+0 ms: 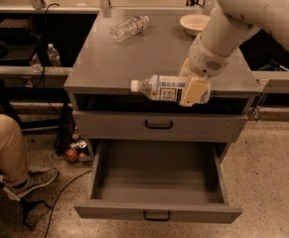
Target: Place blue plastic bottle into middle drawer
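The blue plastic bottle (160, 88), clear with a white cap and a pale label with a dark text panel, lies on its side in the air at the cabinet's front edge, cap pointing left. My gripper (193, 90) is shut on its base end, one cream finger (194, 91) across the front. The middle drawer (156, 183), wide and grey with a black bar handle, is pulled fully out below and holds nothing. The bottle hangs above the drawer's back part.
A smaller crinkled clear bottle (129, 27) lies on the cabinet top (109, 63) at the back. A cream bowl (195, 22) sits at the back right. The upper drawer (159, 125) is shut. A seated person's leg and shoe (15, 157) are at left.
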Robot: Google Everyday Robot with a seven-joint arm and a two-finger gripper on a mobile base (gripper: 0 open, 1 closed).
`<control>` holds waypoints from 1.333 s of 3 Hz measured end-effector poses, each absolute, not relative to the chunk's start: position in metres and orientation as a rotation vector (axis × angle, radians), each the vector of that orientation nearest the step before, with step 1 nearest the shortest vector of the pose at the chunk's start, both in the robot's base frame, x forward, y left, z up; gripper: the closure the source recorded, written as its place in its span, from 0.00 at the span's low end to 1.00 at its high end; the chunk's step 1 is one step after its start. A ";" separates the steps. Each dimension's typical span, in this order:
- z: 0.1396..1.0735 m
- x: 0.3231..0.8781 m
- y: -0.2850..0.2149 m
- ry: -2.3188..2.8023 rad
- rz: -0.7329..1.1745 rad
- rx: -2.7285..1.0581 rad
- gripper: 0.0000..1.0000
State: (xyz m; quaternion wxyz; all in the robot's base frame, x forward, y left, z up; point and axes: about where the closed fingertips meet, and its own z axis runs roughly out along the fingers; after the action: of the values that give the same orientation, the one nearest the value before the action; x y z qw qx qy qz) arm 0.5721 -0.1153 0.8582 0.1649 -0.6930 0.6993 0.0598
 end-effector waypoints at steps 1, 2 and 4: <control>0.818 0.561 -0.133 2.026 0.201 -1.960 1.00; 0.747 0.538 -0.146 2.021 0.305 -1.965 1.00; 0.645 0.500 -0.158 2.028 0.501 -1.949 1.00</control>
State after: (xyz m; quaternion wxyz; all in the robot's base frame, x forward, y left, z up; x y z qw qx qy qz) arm 0.5003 -0.1578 0.6451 0.1418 -0.6751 0.7028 0.1735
